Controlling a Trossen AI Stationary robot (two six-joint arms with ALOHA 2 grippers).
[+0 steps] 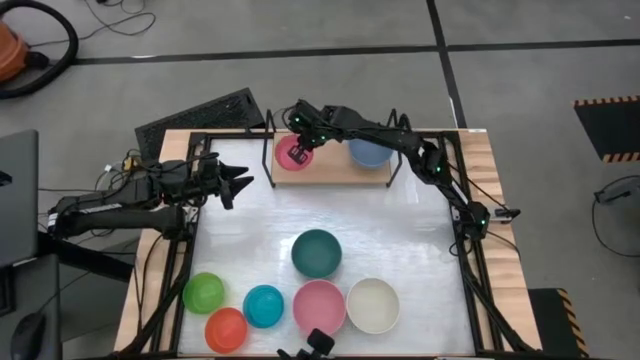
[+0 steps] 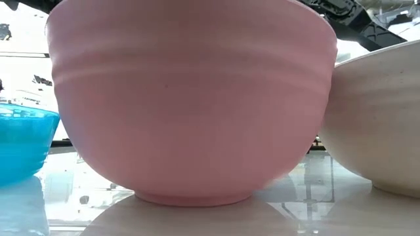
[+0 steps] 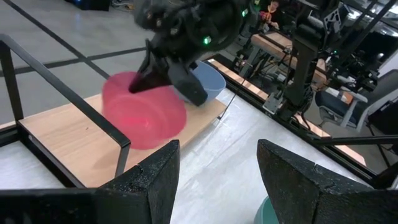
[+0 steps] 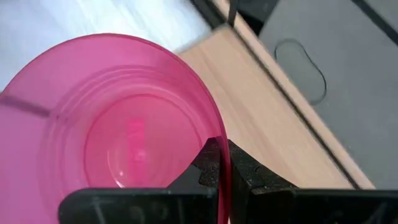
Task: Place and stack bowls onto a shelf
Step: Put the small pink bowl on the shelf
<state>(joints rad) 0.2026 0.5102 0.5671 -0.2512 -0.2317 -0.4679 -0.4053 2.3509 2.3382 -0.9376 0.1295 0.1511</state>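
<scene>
My right gripper (image 1: pixel 301 149) reaches over the left end of the light-wood shelf (image 1: pixel 333 173) and is shut on the magenta bowl (image 1: pixel 291 154). In the left wrist view this bowl (image 3: pixel 142 116) is tilted just over the board. The grey-blue bowl (image 1: pixel 368 153) stands on its base on the shelf's right half. My left gripper (image 1: pixel 241 182) hovers open near the shelf's left upright, touching nothing. On the table stand the dark teal (image 1: pixel 316 252), pink (image 1: pixel 319 306), cream-white (image 1: pixel 372 305), cyan (image 1: pixel 263 305), green (image 1: pixel 203 292) and orange (image 1: pixel 226 330) bowls. My right gripper pinches the magenta bowl's rim (image 4: pixel 225 144), with one finger (image 4: pixel 210 167) inside the bowl and the other (image 4: pixel 250 176) outside its wall. The fingers come from above, slanting down. The bowl is tilted over the board; whether its base touches the wood, I cannot tell.
Black wire uprights (image 1: pixel 270 140) stand at both ends of the shelf. The low view is filled by the pink bowl (image 2: pixel 190 98), with the cream-white (image 2: pixel 380 118) and cyan (image 2: pixel 23 141) bowls beside it. Bare white tabletop (image 1: pixel 250 225) lies between the shelf and the bowls.
</scene>
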